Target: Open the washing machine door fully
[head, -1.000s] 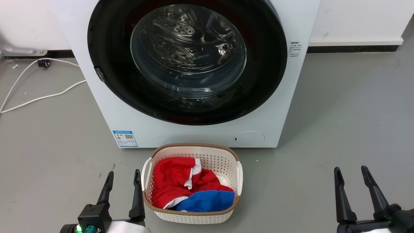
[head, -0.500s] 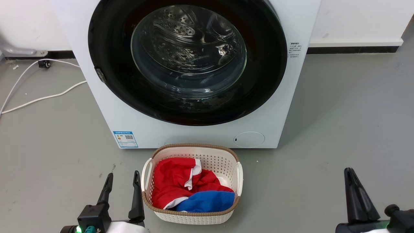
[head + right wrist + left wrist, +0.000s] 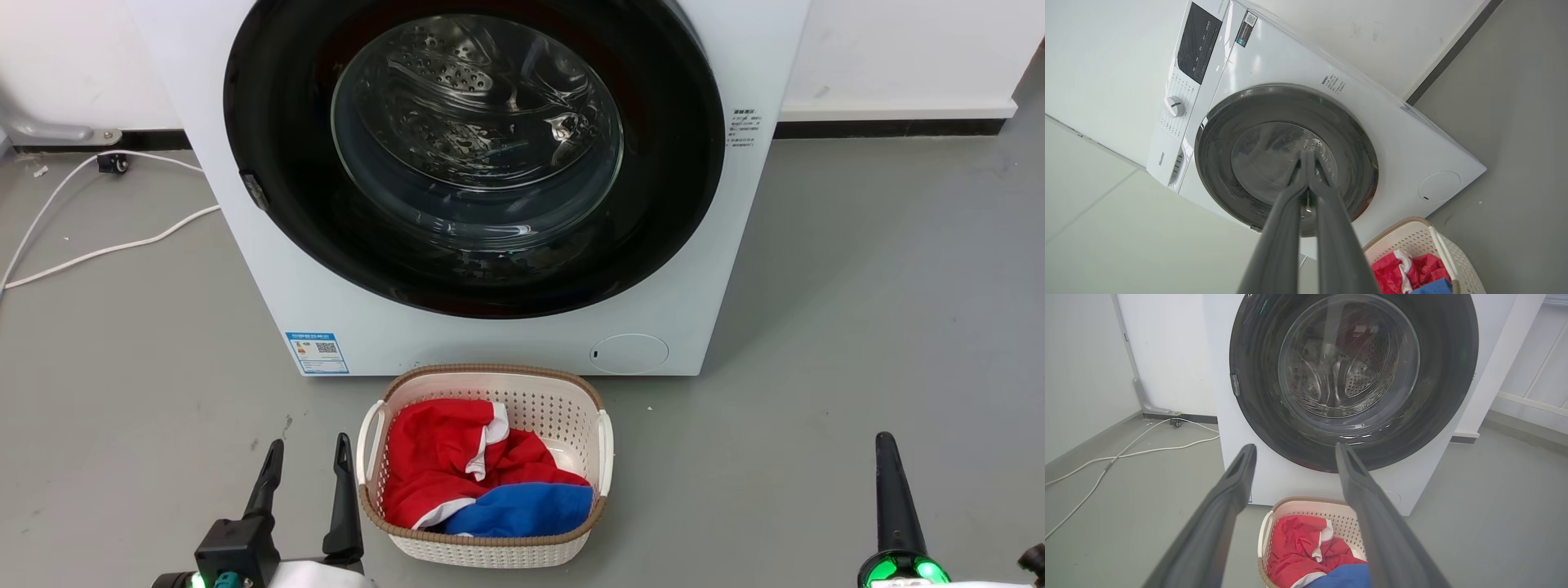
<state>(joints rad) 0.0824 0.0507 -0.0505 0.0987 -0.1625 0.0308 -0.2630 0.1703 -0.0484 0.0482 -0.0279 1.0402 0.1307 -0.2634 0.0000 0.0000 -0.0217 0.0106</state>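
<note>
On the grey floor point(image 3: 857, 286), against a white wall point(image 3: 898, 49), the white boxy front-loading washing machine point(image 3: 457, 343) stands with its large round glossy black door point(image 3: 269, 204) flush against its front, closed. A white perforated plastic basket point(image 3: 490, 373) of red and blue cloth point(image 3: 433, 457) sits just before the machine's lower front edge. The left gripper point(image 3: 310, 441) hovers near the basket with its fingers apart, and the right gripper point(image 3: 1308, 155) points at the door, its fingers pressed together on nothing.
</note>
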